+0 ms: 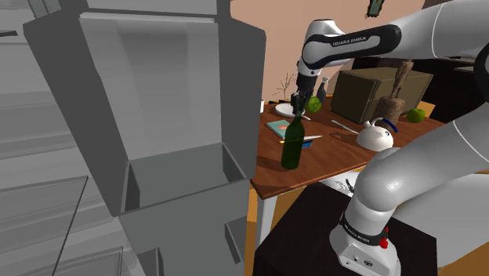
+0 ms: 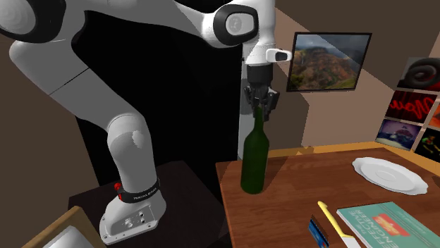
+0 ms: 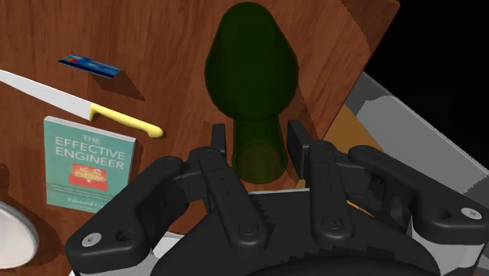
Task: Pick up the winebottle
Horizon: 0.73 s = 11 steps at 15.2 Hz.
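Gripper flanks green winebottle neck, apparently untouching.

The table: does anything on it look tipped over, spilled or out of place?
Nothing stands out. The green wine bottle stands upright near a corner of the table, with the gripper around its neck; the knife and book lie flat.

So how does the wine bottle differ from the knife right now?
The wine bottle stands upright, dark green, its neck between the gripper's open fingers; the knife lies flat, yellow-handled, clear of the gripper. Both rest on the wooden table.
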Tool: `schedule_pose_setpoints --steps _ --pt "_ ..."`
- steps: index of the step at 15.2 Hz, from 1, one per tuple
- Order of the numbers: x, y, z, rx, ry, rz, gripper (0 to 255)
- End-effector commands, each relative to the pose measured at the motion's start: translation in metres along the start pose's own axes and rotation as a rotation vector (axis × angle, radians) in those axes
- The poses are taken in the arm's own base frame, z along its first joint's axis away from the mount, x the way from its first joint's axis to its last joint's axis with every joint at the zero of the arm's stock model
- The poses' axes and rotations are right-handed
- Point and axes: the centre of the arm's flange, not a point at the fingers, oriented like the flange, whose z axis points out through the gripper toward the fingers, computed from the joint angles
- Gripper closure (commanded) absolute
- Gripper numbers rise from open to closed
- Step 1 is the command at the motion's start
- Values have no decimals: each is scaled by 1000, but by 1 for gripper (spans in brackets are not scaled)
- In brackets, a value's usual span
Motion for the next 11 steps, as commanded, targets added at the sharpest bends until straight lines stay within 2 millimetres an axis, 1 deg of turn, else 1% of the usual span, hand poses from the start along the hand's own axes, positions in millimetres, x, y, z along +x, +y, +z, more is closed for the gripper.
schedule_pose_setpoints --steps 1,9,11 --pt "1 0 -11 0 0 0 255" --pt "5 2 -53 0 0 0 255" --pt "5 2 -54 0 0 0 255"
